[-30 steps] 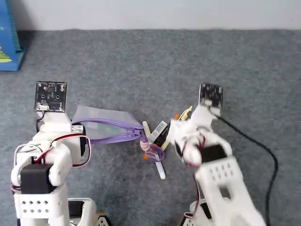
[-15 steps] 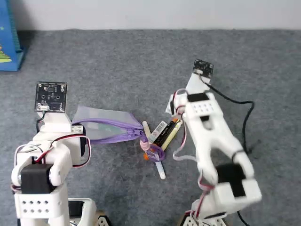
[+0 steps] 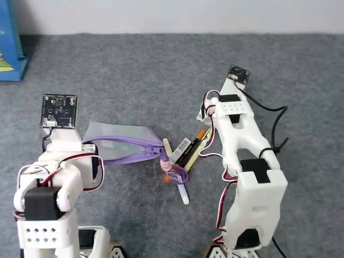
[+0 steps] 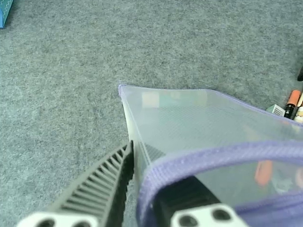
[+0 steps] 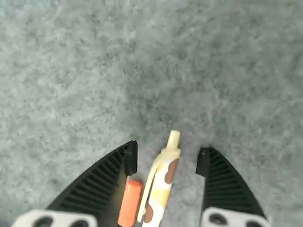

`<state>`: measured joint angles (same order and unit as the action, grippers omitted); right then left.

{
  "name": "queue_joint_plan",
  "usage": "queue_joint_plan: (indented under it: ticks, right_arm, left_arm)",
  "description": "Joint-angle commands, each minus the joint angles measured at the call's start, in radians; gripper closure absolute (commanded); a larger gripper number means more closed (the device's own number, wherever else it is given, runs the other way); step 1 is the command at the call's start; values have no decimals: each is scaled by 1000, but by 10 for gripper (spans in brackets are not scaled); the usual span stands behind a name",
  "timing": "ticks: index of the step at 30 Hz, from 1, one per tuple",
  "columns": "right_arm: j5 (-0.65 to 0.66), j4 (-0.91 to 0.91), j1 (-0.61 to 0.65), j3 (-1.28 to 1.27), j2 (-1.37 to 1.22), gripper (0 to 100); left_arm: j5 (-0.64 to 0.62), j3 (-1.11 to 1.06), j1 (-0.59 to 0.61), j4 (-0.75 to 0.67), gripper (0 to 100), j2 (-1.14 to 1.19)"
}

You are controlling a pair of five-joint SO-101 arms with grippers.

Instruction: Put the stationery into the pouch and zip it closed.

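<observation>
Spotted pen (image 5: 162, 183) lies between the right pincer's (image 5: 166, 151) spread fingers

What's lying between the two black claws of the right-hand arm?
In the right wrist view, a cream pen with brown spots and an orange marker lie on the grey carpet between the fingers of the open right gripper.

A grey, carpet-covered desk (image 3: 134, 70) runs back to a white wall (image 3: 177, 16). A blue box (image 3: 9, 45) stands at the desk's far left edge.
</observation>
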<state>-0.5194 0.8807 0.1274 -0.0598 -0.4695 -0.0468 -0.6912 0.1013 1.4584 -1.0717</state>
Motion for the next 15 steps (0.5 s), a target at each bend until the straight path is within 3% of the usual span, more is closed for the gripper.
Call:
queue_joint_plan:
  ticks: [1, 3, 6, 15]
  right_arm:
    - [-3, -12, -13, 40, -8, 913]
    - [-3, 27, -22, 49, -7, 998]
    - [-6, 99, -28, 71, 12, 954]
    - [-5, 285, -28, 66, 173, 991]
  left_arm:
    - [-9, 8, -3, -20, 987, 6]
    - [-9, 8, -3, -20, 987, 6]
    - [-9, 10, -3, -20, 987, 6]
    - [-9, 10, -3, -20, 987, 6]
